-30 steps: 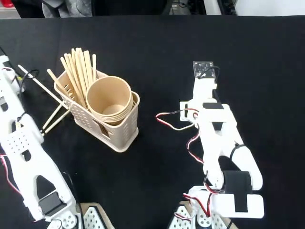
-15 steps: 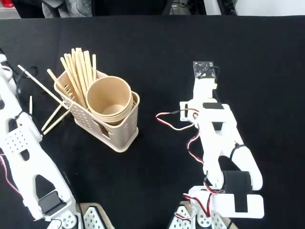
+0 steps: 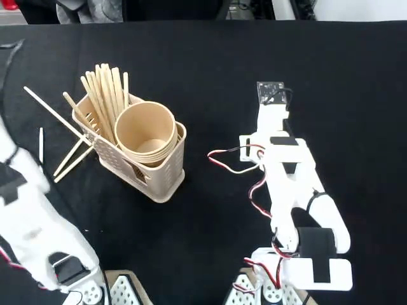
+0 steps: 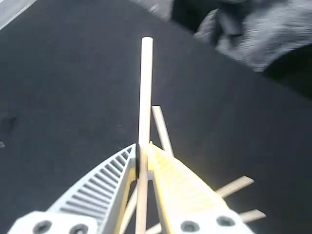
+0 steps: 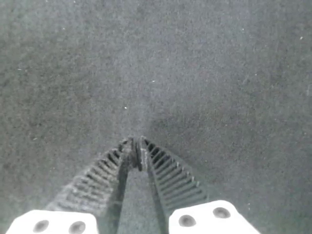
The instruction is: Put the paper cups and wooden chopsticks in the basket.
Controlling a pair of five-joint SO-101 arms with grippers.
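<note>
Left gripper [image 4: 144, 148]: ribbed jaws clenched on one round, pale wooden chopstick [image 4: 145, 87], held above the black cloth tabletop [image 3: 210, 57] near its left edge. The left arm [image 3: 32, 222] is blurred and partly cut off.

Right gripper [image 5: 135, 146]: jaws pressed together with nothing between them, over bare cloth right of centre.

Basket [image 3: 164, 181]: beige perforated plastic, rectangular, left of centre. It holds nested tan paper cups [image 3: 145, 130] and an upright chopstick bundle [image 3: 105, 92].

Loose chopsticks [image 3: 70, 157] lie at its left side. Whether they touch the basket is hard to make out.
</note>
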